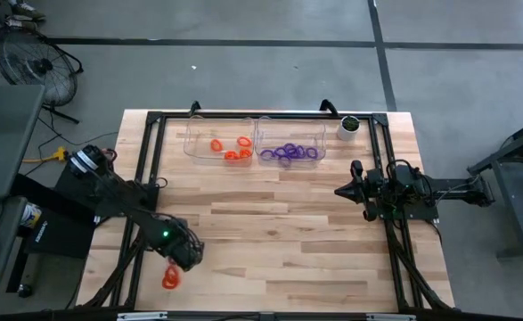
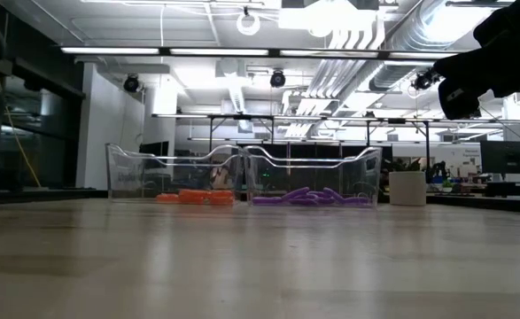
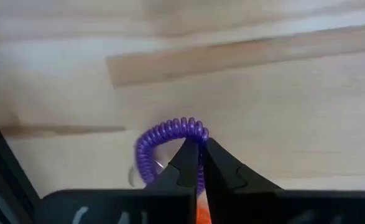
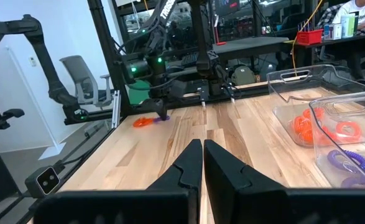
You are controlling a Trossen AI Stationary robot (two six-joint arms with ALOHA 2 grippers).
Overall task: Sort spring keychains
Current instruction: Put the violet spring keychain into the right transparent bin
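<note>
The wooden table [image 1: 279,232] carries two clear bins at its far edge: the left bin [image 1: 218,143] holds orange spring keychains [image 1: 232,149], the right bin [image 1: 291,145] holds purple spring keychains [image 1: 290,153]. The right gripper [image 1: 343,190] waits clenched and empty near the right side. At the near left corner the left gripper [image 3: 201,152] is pinched on the coil of a purple keychain [image 3: 163,140], with an orange keychain [image 1: 171,278] just beside it. These rings look light, springy and soft, so a pinch across the coil wire should hold, though the loop may flex or snag its neighbour.
</note>
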